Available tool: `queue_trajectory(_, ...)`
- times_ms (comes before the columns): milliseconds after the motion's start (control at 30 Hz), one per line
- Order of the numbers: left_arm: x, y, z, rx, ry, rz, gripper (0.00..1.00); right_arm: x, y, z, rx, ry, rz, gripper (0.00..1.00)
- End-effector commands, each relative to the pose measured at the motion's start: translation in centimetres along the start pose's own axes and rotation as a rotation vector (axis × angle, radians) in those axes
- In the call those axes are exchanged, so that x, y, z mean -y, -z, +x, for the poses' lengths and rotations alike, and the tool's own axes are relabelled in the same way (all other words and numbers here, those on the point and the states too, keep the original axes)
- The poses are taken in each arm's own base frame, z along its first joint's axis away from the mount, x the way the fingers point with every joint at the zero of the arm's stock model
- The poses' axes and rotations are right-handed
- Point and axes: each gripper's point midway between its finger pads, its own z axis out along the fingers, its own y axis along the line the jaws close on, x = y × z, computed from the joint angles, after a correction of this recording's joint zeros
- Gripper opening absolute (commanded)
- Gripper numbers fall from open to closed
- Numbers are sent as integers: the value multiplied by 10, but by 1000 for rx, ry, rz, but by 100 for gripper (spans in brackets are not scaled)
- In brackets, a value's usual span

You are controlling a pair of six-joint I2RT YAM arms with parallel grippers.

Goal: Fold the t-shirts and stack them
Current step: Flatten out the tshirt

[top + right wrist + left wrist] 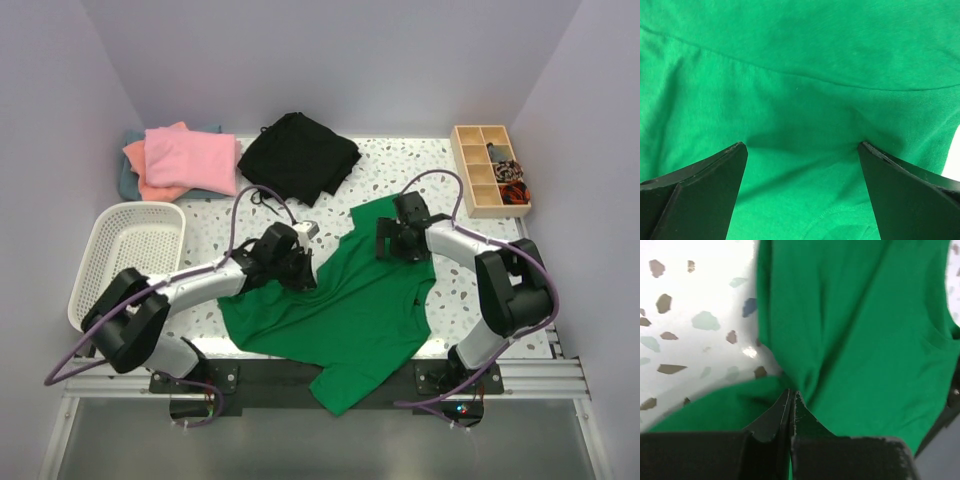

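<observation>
A bright green t-shirt lies spread and rumpled across the table's middle, its lower end hanging over the near edge. My left gripper is at the shirt's left edge, its jaws pressed together on a pinch of the green cloth, with the gripper seen low in the left wrist view. My right gripper rests on the shirt's upper right part. Its fingers stand wide apart with green cloth lying flat between them. Folded pink, salmon-orange and grey-teal shirts are stacked at the back left.
A white mesh basket sits at the left edge. A black garment lies at the back centre. A wooden compartment box with small items stands at the back right. Speckled tabletop shows left of the shirt.
</observation>
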Motion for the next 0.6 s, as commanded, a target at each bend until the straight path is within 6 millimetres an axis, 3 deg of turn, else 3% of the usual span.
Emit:
queue_trajectory(0, 27, 24, 4, -5, -26, 94, 0, 20, -24, 33, -100, -29, 94, 92)
queue_trajectory(100, 42, 33, 22, -67, -47, 175, 0, 18, -26, 29, -95, -45, 93, 94)
queue_trajectory(167, 51, 32, 48, -139, -69, 227, 0, 18, -28, 30, -100, -48, 99, 94)
queue_trajectory(233, 49, 29, 74, -205, -58, 198, 0, 17, -29, 27, -97, -49, 99, 93)
queue_trajectory(300, 31, 25, 75, -168, -37, 94, 0, 18, -29, 26, -92, -47, 102, 94)
queue_trajectory(367, 19, 30, 61, -92, -23, 8, 0, 17, -28, 26, -89, -42, 95, 94)
queue_trajectory(400, 7, 31, 46, -17, -20, -74, 15, 18, -29, 26, -88, -36, 95, 95)
queue_trajectory(433, 6, 36, 31, 38, -18, -107, 38, 18, -28, 26, -85, -30, 93, 95)
queue_trajectory(467, 1, 39, 22, 76, -15, -147, 73, 17, -28, 27, -86, -30, 87, 95)
queue_trajectory(500, -7, 44, 1, 150, -6, -220, 84, 17, -28, 26, -86, -25, 83, 95)
queue_trajectory(567, -19, 51, -12, 190, 11, -293, 100, 17, -28, 26, -88, -19, 80, 95)
